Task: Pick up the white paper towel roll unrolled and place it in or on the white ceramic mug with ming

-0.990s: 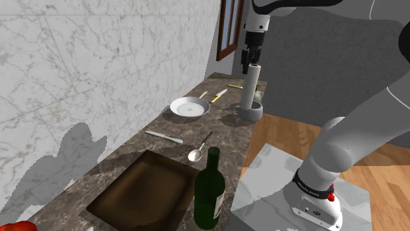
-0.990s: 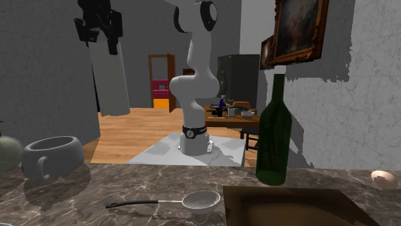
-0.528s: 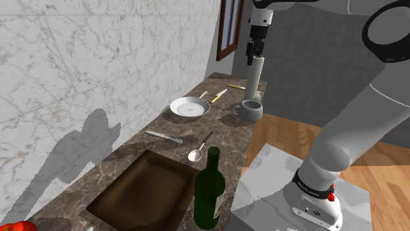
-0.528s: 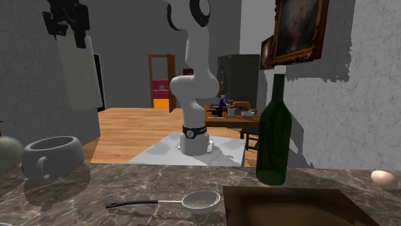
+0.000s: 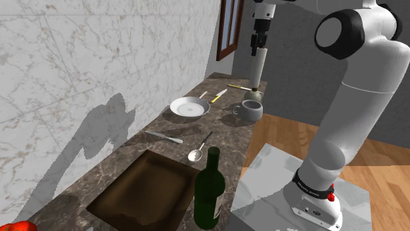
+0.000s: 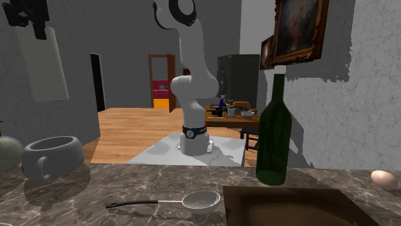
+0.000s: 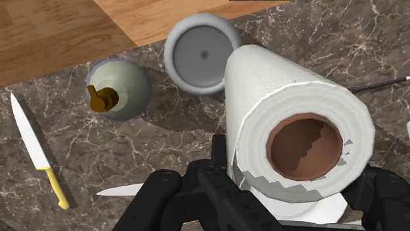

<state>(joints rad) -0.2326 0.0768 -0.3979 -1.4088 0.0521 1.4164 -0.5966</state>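
Marble-veined wall [image 5: 98, 65] backs a long counter [image 5: 125, 154] of dark, veined stone. A brown tray lies on the counter, far below the jaws and well away from them. From its stand the white arm [image 5: 358, 98] rises high and bends over the counter's far end.

At its tip the black gripper [image 5: 257, 47] points down, and its jaws stand wide, clamped on the upper end of the paper towel roll [image 5: 257, 67] with one finger on either side. The roll hangs upright straight below the jaws, clear of the counter. It is a tall, plain white cylinder. In the wrist view its near end [image 7: 296, 111] shows a brown cardboard-coloured core, and the outer sheet ends in a jagged, toothed edge beside the fingers.

A dark green bottle [image 5: 210, 190] stands by the tray, far from the jaws. The mug [image 5: 250, 110] sits on the counter below the jaws, apart from the roll. It is squat and pale grey-white, its handle turned sideways, its inside plain grey in the wrist view. Next to it, also beneath the jaws, sits a round pale-green pot [image 7: 118, 88] with a brass-coloured knob. A knife [image 7: 39, 154] with a yellow handle lies beyond the pot. A spoon [image 5: 195, 154] lies near the tray.
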